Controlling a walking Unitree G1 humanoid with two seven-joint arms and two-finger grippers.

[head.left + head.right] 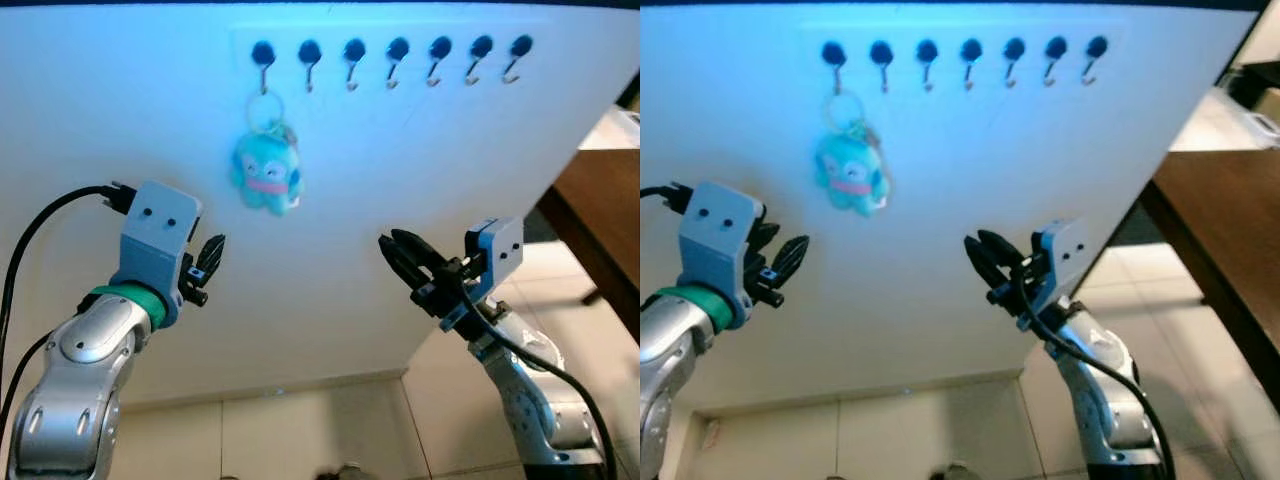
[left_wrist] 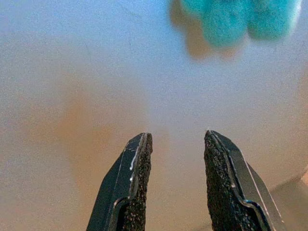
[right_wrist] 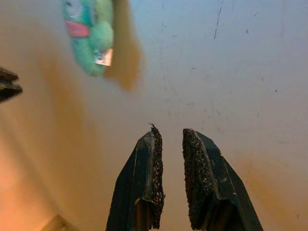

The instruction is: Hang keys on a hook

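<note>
A row of several black hooks (image 1: 393, 52) runs along the top of a white wall. From the leftmost hook (image 1: 263, 55) hangs a key ring with a turquoise plush charm (image 1: 267, 172), also seen as the plush charm (image 3: 88, 36). My left gripper (image 1: 208, 266) is open below and left of the charm, nothing between its fingers (image 2: 134, 178). My right gripper (image 1: 398, 252) is open to the lower right of the charm, holding nothing, its fingers (image 3: 153, 173) a little apart.
A brown wooden table (image 1: 600, 215) stands at the right, past the wall's edge. Pale floor tiles (image 1: 300, 430) lie below, with a baseboard along the wall's foot.
</note>
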